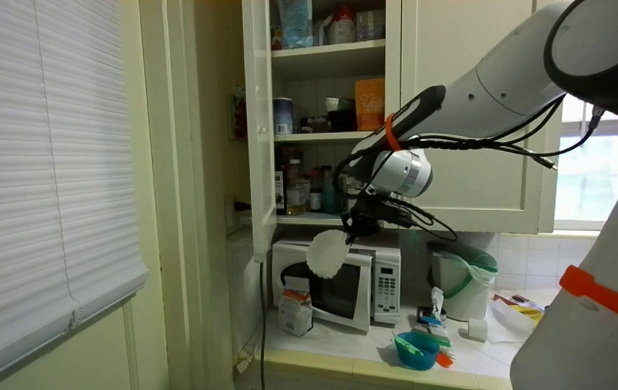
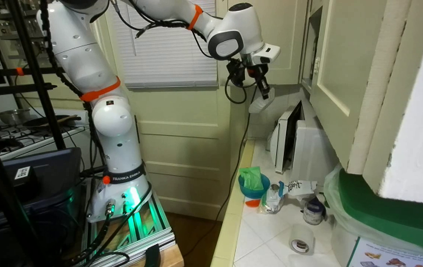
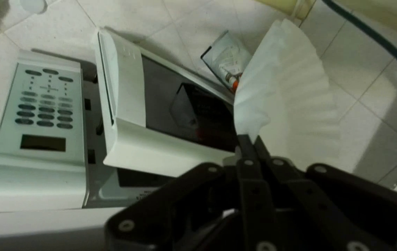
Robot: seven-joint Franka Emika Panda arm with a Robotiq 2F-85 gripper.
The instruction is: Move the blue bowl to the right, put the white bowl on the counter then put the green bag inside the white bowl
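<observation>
While gripping with the end effector (image 3: 251, 140) the edge of the white bowl (image 3: 285, 90), holds it tilted above the surface (image 1: 339, 338), in front of the microwave (image 1: 339, 297), well apart from the blue bowl (image 1: 420, 357) containing the green bag (image 2: 251, 178).

White blinds (image 2: 174, 55) hang over a cream panelled door (image 2: 178, 148), with brown flooring (image 2: 188, 226) below. A pale cupboard (image 1: 477, 184) stands open, showing its shelves (image 1: 330, 49); light fills the window (image 1: 593, 168) beside it, above white wall tiles (image 1: 515, 260).
</observation>
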